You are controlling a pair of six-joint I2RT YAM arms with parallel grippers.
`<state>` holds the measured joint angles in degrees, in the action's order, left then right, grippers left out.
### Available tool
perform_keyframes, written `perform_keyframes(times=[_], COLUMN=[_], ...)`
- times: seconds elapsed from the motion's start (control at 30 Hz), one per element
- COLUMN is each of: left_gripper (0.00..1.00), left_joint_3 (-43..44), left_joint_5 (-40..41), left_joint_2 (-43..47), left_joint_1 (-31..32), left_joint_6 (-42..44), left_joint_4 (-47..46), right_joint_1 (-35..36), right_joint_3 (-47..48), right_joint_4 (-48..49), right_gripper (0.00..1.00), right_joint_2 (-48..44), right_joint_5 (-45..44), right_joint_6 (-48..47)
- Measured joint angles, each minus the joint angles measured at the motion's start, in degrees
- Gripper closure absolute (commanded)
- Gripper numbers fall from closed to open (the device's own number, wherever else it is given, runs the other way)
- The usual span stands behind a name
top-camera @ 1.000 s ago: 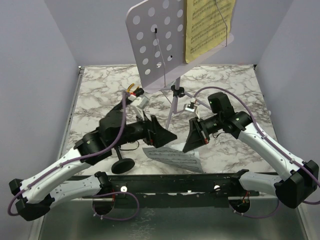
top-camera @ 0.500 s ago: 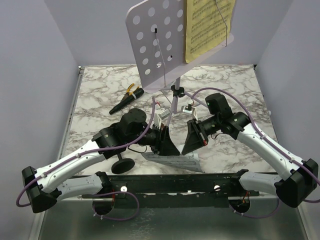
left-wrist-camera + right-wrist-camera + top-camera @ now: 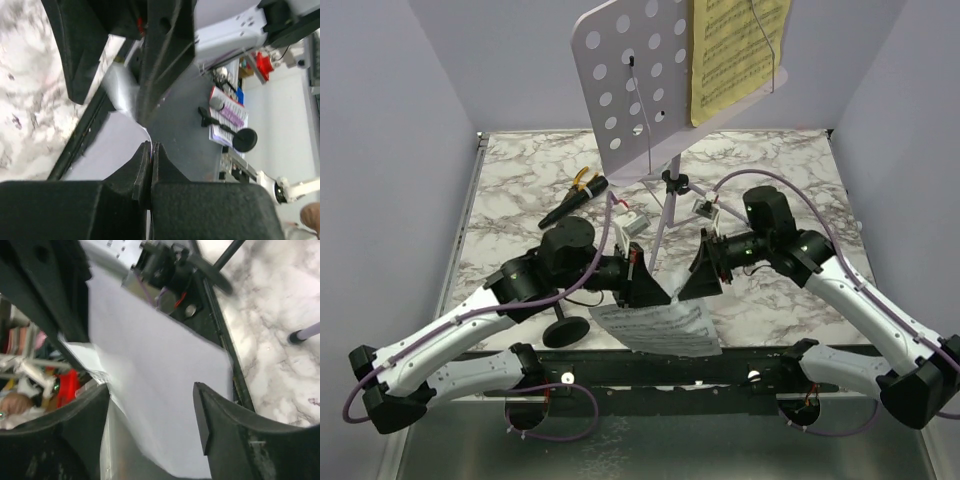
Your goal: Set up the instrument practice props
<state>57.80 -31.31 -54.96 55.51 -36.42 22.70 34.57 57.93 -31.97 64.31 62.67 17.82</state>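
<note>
The lilac music stand rises at the back on its thin tripod, a yellow sheet-music page resting on it. A white sheet-music page hangs over the table's near edge, and my left gripper is shut on its upper edge. The left wrist view shows the gripper pinching the thin white page. My right gripper stands open just right of it; in its wrist view the gripper straddles the white page without touching. The black microphone lies at back left. The mic stand's round base sits under my left arm.
Yellow-handled pliers lie against the microphone's far end. A black rail runs along the near table edge between the arm bases. Lilac walls close in on both sides and the back. A tripod foot rests on the marble top.
My left gripper moved to the white page and shut on its edge. My right gripper opened and let the page go. The page now hangs further over the near edge.
</note>
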Motion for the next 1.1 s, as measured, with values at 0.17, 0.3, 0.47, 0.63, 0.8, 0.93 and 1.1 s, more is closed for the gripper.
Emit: perform_keyframes(times=[0.17,0.3,0.47,0.63,0.8,0.93,1.1], left_gripper=[1.00,1.00,1.00,1.00,1.00,1.00,1.00], left_joint_3=[3.7,6.0,5.1,-0.7,-5.3,-8.6,-11.2], left_joint_5=[5.7,11.5,16.1,20.0,24.4,27.0,29.7], left_joint_2=[6.2,11.6,18.0,25.4,28.6,29.9,30.4], left_joint_1=[0.0,0.0,0.0,0.0,0.0,0.0,0.0], left_joint_6=[0.7,0.1,-2.1,-5.1,-7.3,-9.2,-10.7], left_joint_4=[0.2,-0.9,-7.2,-18.0,-26.2,-31.8,-36.0], right_joint_1=[0.0,0.0,0.0,0.0,0.0,0.0,0.0], right_joint_3=[-1.9,-4.9,-12.8,-20.8,-28.9,-35.0,-37.6], right_joint_4=[6.6,13.0,25.4,37.4,51.8,66.1,83.3], right_gripper=[0.00,0.00,0.00,0.00,0.00,0.07,0.13], right_joint_2=[-8.1,-15.5,-25.6,-31.8,-30.7,-26.3,-19.3], right_joint_5=[-12.3,-20.4,-25.6,-27.4,-26.9,-25.7,-24.4], right_joint_6=[4.7,10.0,17.4,25.7,35.5,44.0,53.0])
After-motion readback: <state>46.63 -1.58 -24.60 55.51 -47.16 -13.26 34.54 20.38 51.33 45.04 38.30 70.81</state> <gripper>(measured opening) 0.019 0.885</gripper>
